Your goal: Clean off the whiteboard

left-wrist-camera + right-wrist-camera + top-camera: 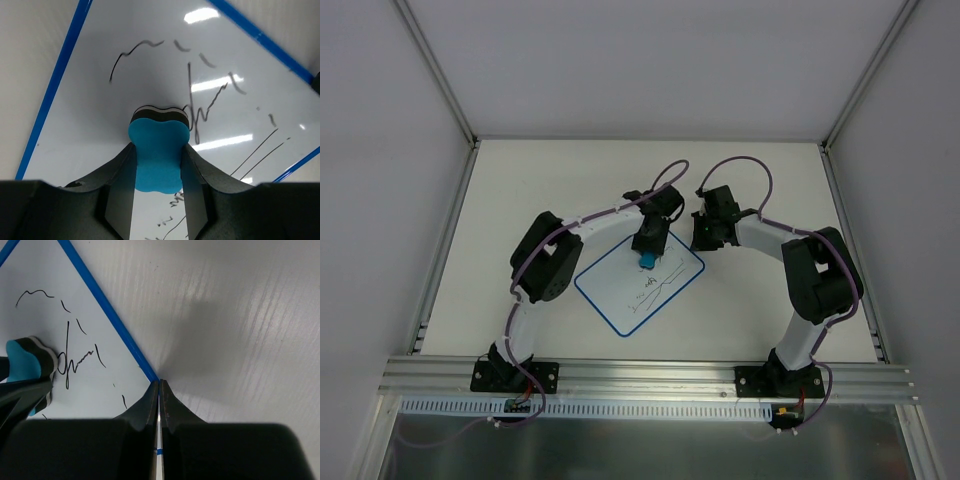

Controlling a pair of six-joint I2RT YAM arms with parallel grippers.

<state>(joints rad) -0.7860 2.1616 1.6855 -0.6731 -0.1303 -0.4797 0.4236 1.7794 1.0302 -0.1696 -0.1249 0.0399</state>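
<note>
left gripper [159, 167]: pinching eraser [158, 145], pad on board [85, 115]
scribbles [202, 107]: just right of eraser, spreading ahead-right
right gripper [159, 392]: jaws pressed together, at board edge
nearer: left

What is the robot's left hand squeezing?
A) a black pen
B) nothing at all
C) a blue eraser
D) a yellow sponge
C: the left wrist view shows the left gripper clamped on a blue eraser, its far end at the scribbles on the whiteboard.
</note>
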